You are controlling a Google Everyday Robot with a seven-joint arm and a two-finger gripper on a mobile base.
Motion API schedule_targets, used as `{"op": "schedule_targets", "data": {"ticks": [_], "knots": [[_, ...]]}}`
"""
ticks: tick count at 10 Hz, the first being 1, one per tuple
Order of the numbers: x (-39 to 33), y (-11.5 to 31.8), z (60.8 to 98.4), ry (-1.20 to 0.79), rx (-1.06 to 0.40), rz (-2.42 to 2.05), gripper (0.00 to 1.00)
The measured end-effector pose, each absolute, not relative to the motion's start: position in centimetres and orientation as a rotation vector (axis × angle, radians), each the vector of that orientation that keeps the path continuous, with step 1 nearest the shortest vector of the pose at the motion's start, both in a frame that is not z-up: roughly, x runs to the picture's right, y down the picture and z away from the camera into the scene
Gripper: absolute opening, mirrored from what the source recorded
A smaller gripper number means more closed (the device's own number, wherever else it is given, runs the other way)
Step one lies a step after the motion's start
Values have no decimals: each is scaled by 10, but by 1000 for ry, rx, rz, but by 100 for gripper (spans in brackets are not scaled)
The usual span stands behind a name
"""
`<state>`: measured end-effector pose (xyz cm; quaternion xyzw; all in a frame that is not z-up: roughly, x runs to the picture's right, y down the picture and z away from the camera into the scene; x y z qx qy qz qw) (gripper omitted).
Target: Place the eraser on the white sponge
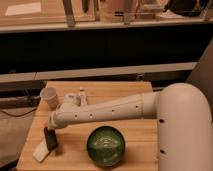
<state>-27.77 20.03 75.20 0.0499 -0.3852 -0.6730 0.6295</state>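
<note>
The white sponge [42, 152] lies flat near the front left corner of the wooden table [140, 145]. The eraser [50, 138], a small black block, stands upright at the sponge's far right end, touching or just over it. My gripper [50, 128] hangs from the white arm [100, 112] straight above the eraser and seems to hold its top. The gripper's tips are hidden against the dark block.
A green plate [105, 145] sits right of the eraser at the table's front. A white cup [49, 96] stands at the back left. A white tube [82, 95] lies behind the arm. A dark shelf runs behind the table.
</note>
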Motion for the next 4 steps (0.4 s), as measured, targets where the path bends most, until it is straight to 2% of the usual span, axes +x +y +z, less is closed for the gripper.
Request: {"op": "schedule_targets", "data": {"ticks": [4], "knots": [[-280,200,753,-921,137,-1489,4]]}}
